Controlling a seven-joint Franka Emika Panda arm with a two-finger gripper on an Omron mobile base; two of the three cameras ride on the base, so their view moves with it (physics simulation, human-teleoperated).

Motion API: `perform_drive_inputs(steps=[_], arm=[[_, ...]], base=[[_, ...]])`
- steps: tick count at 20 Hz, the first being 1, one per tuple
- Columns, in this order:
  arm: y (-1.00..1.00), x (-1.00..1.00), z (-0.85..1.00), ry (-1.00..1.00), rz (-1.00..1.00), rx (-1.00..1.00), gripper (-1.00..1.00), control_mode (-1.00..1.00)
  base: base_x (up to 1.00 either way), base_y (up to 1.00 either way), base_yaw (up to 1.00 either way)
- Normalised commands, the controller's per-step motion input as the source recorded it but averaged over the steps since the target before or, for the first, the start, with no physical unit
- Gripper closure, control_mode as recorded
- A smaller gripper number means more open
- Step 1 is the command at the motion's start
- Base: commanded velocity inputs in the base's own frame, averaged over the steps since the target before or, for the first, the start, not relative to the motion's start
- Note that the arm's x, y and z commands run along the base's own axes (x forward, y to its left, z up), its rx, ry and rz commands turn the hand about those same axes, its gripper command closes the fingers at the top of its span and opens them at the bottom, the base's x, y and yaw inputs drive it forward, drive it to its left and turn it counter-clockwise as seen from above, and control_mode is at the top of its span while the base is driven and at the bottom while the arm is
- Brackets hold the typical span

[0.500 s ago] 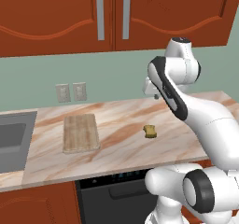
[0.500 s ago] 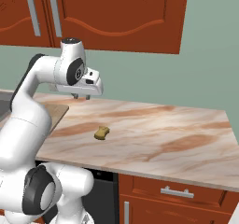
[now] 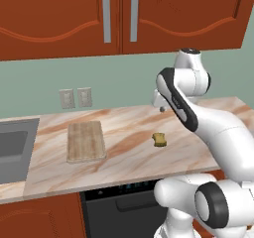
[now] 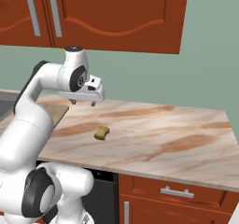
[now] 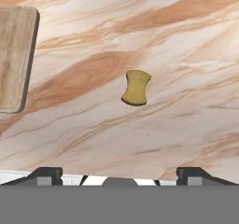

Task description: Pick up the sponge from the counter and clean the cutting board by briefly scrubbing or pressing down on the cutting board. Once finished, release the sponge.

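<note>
The sponge point(image 3: 159, 139) point(image 4: 101, 133), a small mustard-yellow block with a pinched middle, lies alone on the marbled counter point(image 3: 129, 128) point(image 4: 177, 134). The light-tan cutting board point(image 3: 86, 141) lies flat to its left, apart from it, partly hidden behind my arm in the right base view. My gripper point(image 3: 161, 108) point(image 4: 83, 102) hangs open above the counter, behind and above the sponge, holding nothing. In the hand view the sponge point(image 5: 136, 87) sits near the middle, ahead of the spread fingertips point(image 5: 45, 174), and the cutting board's corner point(image 5: 16, 55) shows at the left edge.
A grey sink basin point(image 3: 12, 152) is set into the counter left of the board. Two wall outlets point(image 3: 75, 98) sit on the backsplash, with red-brown cabinets point(image 3: 119, 19) overhead. The counter ends at the right point(image 4: 228, 125).
My hand has come down slightly toward the counter. The sponge and the board lie where they were.
</note>
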Motion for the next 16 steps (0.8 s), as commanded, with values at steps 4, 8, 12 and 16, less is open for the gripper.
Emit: perform_drive_inputs(steps=[4,8,12,16], arm=[[-0.04,0.00,-0.46,-0.05,0.01,0.00,-1.00,-1.00],[0.00,0.06,-0.46,-0.01,0.00,0.00,-1.00,-1.00],[-0.01,0.22,-0.46,0.00,0.00,0.00,-1.00,-1.00],[-0.02,0.26,-0.39,0.01,0.00,0.00,-1.00,-1.00]], base=[[0.00,0.00,0.00],[0.00,0.00,0.00],[0.00,0.00,0.00],[0.00,0.00,0.00]])
